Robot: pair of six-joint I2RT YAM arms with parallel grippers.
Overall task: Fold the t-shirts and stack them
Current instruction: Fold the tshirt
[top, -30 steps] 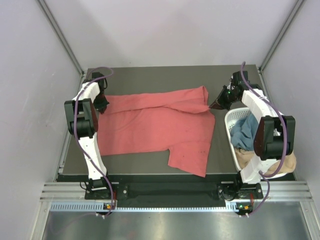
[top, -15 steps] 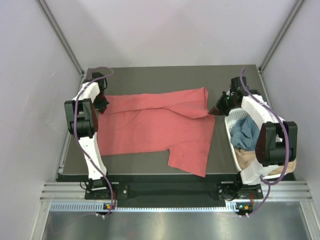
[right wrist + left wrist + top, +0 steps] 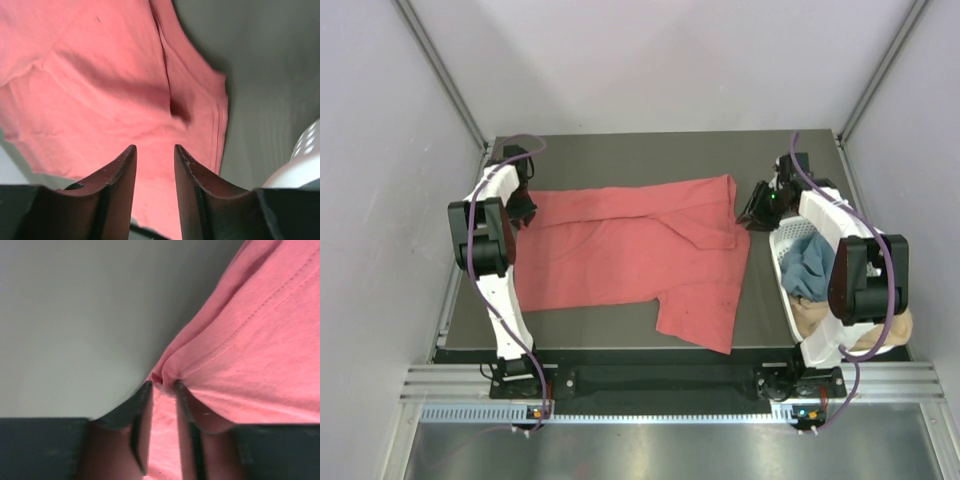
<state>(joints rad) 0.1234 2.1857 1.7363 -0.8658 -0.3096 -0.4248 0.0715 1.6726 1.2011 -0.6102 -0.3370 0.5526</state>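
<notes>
Coral-red t-shirt [image 3: 630,255] spread across the dark tabletop [image 3: 620,155], far edge rumpled, one sleeve hanging toward the near edge. Left pincer [image 3: 162,390] at the shirt's left edge, parted by a narrow gap, a raised fold of the cloth right at its tips. Right pincer [image 3: 155,150] just off the shirt's far right corner, jaws apart, nothing between them. White slotted basket [image 3: 782,245] at the right side, blue t-shirt [image 3: 807,262] and tan t-shirt [image 3: 820,315] bundled inside.

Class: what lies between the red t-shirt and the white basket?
Top view: bare table between red t-shirt and white basket, right hand at the far end.
</notes>
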